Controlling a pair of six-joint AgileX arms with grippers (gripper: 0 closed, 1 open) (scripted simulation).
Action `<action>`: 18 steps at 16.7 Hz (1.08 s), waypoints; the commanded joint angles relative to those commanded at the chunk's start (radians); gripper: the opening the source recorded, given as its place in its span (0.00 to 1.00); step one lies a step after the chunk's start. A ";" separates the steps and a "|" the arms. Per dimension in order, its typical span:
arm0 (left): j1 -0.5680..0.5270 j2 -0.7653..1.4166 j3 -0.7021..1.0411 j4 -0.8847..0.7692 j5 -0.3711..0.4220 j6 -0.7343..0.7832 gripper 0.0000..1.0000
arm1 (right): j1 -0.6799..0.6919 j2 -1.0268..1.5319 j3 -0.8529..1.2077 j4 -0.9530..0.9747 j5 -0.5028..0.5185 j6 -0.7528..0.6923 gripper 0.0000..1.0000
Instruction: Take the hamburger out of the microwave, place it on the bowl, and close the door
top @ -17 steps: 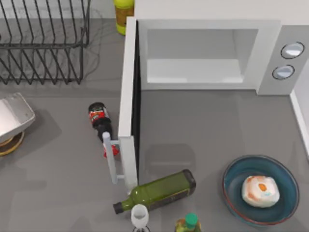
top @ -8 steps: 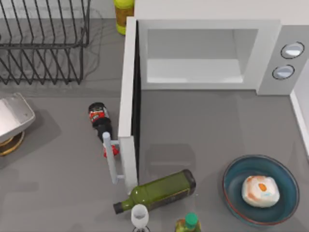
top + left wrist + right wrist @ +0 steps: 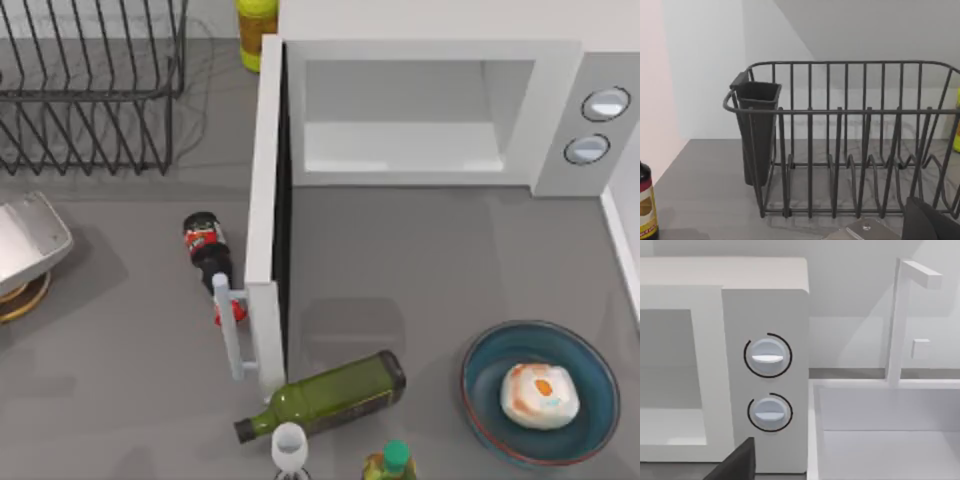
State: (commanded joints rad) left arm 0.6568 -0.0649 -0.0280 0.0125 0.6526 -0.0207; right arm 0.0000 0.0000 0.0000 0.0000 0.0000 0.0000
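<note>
Claw state cannot be told for either arm, and nothing has shifted over the last second: the hamburger (image 3: 540, 394) sits in the bowl (image 3: 487, 395) at lower right, while the microwave (image 3: 430, 110) door (image 3: 265, 200) stands open, unclosed.

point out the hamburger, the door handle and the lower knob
hamburger (image 3: 540, 395), top view, on its pale top beside the orange spot; it lies in the bowl (image 3: 490, 352).
door handle (image 3: 229, 338), top view, mid-length of the pale bar.
lower knob (image 3: 769, 411), right wrist view, centre of the knob face.
</note>
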 joint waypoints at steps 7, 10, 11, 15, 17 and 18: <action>-0.031 0.034 0.029 -0.020 -0.031 -0.017 0.00 | 0.000 0.000 0.000 0.000 0.000 0.000 1.00; -0.152 0.162 0.132 -0.094 -0.129 -0.069 0.00 | 0.000 0.000 0.000 0.000 0.000 0.000 1.00; -0.211 0.225 0.178 -0.127 -0.176 -0.092 0.00 | 0.000 0.000 0.000 0.000 0.000 0.000 1.00; -0.522 0.535 0.389 -0.279 -0.418 -0.198 0.00 | 0.000 0.000 0.000 0.000 0.000 0.000 1.00; -0.700 0.696 0.496 -0.355 -0.558 -0.250 0.00 | 0.000 0.000 0.000 0.000 0.000 0.000 1.00; -0.789 0.773 0.547 -0.392 -0.630 -0.275 0.00 | 0.000 0.000 0.000 0.000 0.000 0.000 1.00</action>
State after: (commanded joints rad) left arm -0.1319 0.7079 0.5190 -0.3793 0.0228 -0.2956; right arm 0.0000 0.0000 0.0000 0.0000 0.0000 0.0000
